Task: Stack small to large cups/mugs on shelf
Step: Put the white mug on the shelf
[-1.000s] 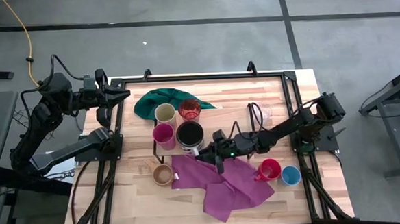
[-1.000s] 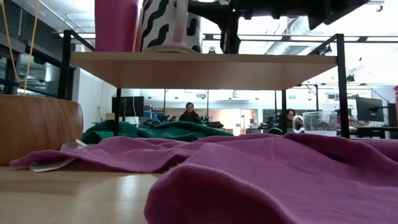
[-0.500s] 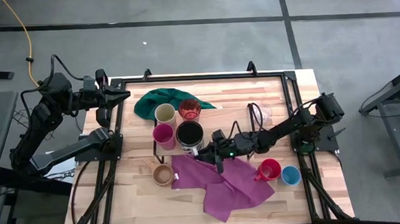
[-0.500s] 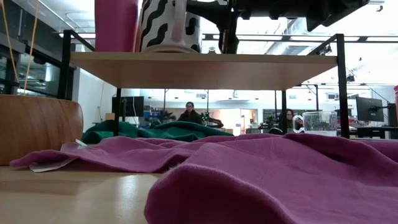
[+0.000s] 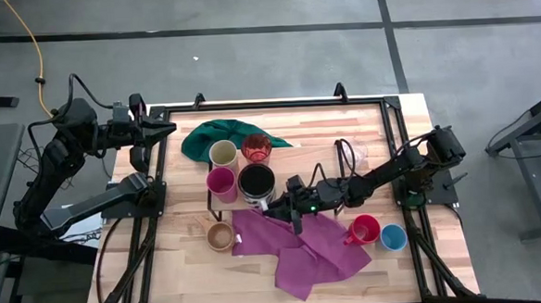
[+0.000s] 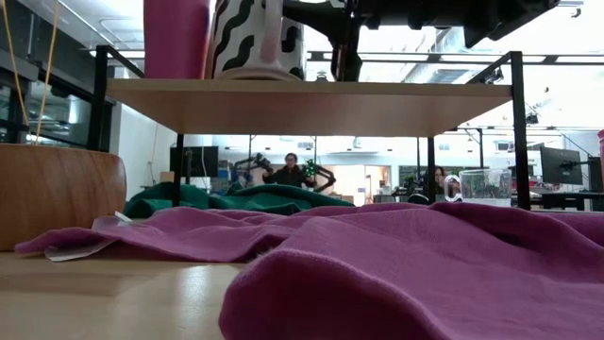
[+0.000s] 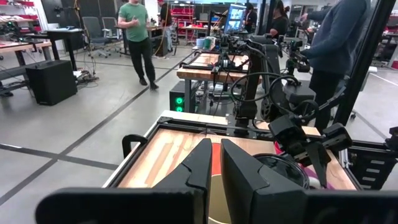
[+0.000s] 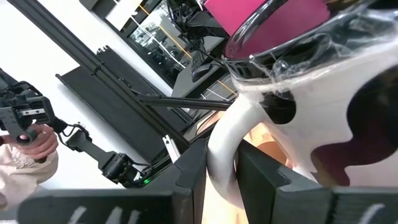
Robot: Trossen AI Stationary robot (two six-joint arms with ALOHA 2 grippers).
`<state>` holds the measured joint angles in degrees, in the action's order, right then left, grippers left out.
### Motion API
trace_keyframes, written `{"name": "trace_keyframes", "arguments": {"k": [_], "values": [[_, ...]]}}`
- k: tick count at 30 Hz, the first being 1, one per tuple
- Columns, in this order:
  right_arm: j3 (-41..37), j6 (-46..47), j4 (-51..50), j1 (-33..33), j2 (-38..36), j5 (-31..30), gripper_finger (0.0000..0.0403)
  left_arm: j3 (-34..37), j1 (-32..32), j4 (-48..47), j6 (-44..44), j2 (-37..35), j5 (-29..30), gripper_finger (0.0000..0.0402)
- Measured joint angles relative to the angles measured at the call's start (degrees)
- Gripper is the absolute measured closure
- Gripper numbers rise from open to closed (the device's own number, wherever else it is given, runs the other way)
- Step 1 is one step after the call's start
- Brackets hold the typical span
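Note:
The black-and-white striped mug (image 5: 256, 182) stands upright on the shelf (image 6: 311, 106), next to a magenta cup (image 5: 221, 184). A cream cup (image 5: 222, 154) and a translucent red cup (image 5: 255, 148) stand behind them. My right gripper (image 5: 279, 199) reaches in from the right and is shut on the striped mug's handle. A tan wooden cup (image 5: 219, 236), a red mug (image 5: 365, 230), a blue cup (image 5: 393, 238) and a clear glass (image 5: 359, 151) stand on the tabletop. My left gripper (image 5: 165, 127) waits shut and empty at the far left corner. My right gripper pinches the striped mug's white handle (image 8: 224, 152) between its two fingers, one finger on each side of the loop. The fingers come in level from the table's right side. The mug stands upright with its base (image 6: 255, 74) on the shelf board.
A purple cloth (image 5: 303, 247) lies crumpled on the near half of the table, under my right arm. A green cloth (image 5: 219, 136) lies behind the shelf. The shelf's black legs (image 6: 517, 132) stand at its corners. People show in the room beyond.

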<state>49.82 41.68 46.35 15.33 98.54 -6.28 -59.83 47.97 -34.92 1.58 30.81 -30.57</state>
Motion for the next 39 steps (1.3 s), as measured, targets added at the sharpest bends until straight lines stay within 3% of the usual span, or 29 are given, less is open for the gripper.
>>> {"name": "trace_keyframes", "arguments": {"k": [21,30,39], "values": [[0.02,0.55,-0.61,0.0,0.04,2.23,0.0331,0.0,0.0,0.09,0.04,0.0,0.0,0.0378],[0.04,0.95,-1.25,0.04,0.04,1.83,0.0291,0.0,0.02,0.09,0.04,0.0,0.02,0.0378],[0.04,0.74,-1.84,-1.02,0.04,1.93,0.0288,0.0,0.0,0.11,0.06,0.0,0.02,0.0378]]}}
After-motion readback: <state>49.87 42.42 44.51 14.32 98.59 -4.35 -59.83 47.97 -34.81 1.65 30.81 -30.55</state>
